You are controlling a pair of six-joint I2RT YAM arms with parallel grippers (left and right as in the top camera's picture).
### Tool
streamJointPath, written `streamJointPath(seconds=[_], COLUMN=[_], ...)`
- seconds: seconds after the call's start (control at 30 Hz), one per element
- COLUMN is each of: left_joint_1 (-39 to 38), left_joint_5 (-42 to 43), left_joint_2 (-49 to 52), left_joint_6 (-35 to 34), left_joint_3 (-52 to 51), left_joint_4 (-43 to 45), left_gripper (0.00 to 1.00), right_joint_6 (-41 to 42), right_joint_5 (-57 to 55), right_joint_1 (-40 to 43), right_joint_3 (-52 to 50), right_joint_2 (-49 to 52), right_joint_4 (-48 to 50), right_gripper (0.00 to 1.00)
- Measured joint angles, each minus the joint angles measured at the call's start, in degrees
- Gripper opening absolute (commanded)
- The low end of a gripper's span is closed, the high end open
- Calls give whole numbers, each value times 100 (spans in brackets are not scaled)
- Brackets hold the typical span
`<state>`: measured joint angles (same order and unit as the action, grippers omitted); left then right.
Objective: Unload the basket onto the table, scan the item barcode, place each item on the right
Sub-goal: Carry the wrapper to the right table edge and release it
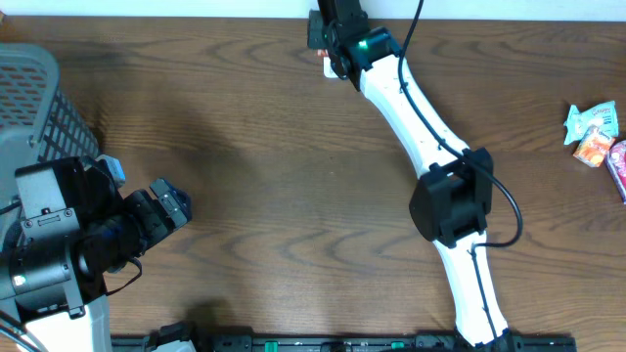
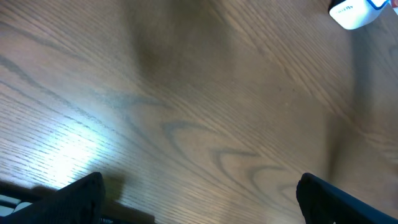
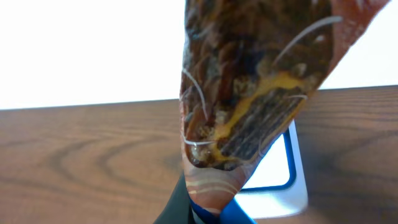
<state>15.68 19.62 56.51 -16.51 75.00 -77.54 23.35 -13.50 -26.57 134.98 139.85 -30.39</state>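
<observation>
A brown snack packet (image 3: pixel 255 81) with a chocolate bar picture fills the right wrist view, pinched at its lower end by my right gripper (image 3: pixel 211 208), which is shut on it. Just behind it stands the white scanner (image 3: pixel 283 183) with a blue-edged window. From overhead, the right gripper (image 1: pixel 328 41) is at the table's far edge, with the packet (image 1: pixel 315 34) held over the scanner (image 1: pixel 334 68). No barcode shows. My left gripper (image 1: pixel 147 188) hangs open over bare wood at the left, nothing between its fingers (image 2: pixel 81 196). The scanner (image 2: pixel 354 11) is far off.
A grey mesh basket (image 1: pixel 39 98) stands at the left edge beside the left arm. Several snack packets (image 1: pixel 595 132) lie at the right edge. A black rail (image 1: pixel 342 342) runs along the front edge. The white right arm stretches diagonally across the table's middle.
</observation>
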Motion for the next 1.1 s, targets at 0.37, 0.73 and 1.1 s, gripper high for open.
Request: streamJointPath(seconds=[0.37,0.73,1.1], left_joint_1=[0,0,0], left_joint_5=[2,2,2], left_joint_2=[0,2,2], left_joint_6=[0,0,0], left_joint_3=[0,0,0], left_joint_4=[-2,0,0], left_gripper=[98,98,98], right_joint_6=[535,247,-205], right_joint_5=[-120,-529,-1567], right_joint_1=[599,2291,4345], right_joint_3=[-22,7,-743], right_joint_2=[332,-863,-896], right_joint_4=[-262,-2739,-3528], right_gripper=[1,1,1])
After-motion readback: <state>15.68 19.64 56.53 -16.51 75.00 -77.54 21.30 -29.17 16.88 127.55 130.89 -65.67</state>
